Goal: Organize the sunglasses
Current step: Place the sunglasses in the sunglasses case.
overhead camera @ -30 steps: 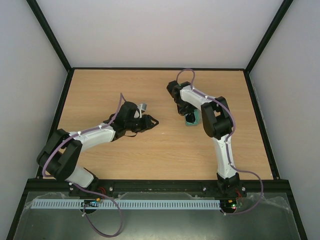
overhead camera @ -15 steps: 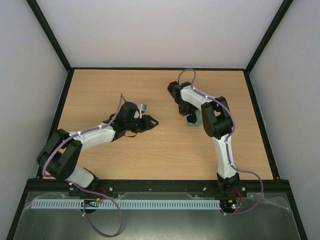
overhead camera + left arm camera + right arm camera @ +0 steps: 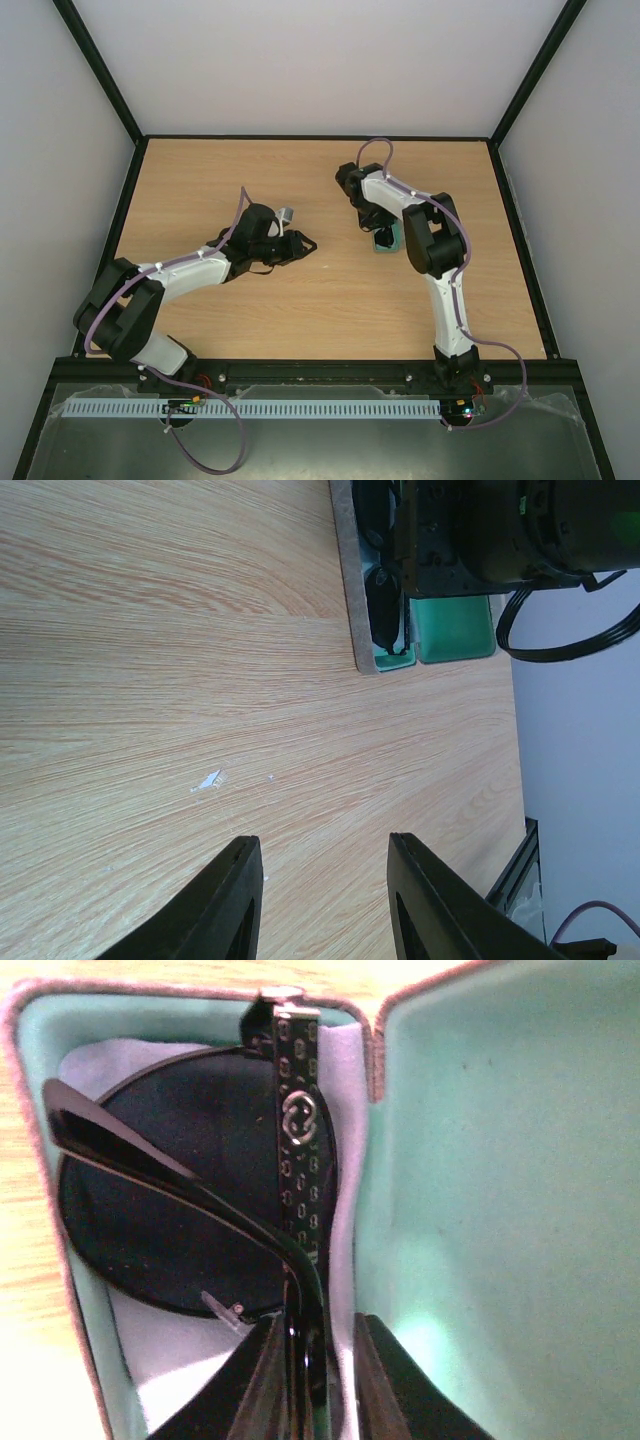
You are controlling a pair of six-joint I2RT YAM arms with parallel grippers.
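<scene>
Seems mostly done, with sunglasses lying inside the open case. Right fingers slightly parted around a temple arm, left fingers spread, empty. Probably left: closing it.

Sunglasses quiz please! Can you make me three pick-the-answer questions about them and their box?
1. Where are the round dark-lensed, thin wire-framed sunglasses? A on a chair; B inside the grey rectangular case; C in a drawer.
2. What colour is the case's lining? A red; B yellow; C teal green.
3. How is the case's lid? A open; B shut; C taped down.

Answers:
1 B: the right wrist view shows them lying in one half of the case.
2 C: both halves are teal green inside.
3 A: the lid lies opened out beside the filled half.
</scene>
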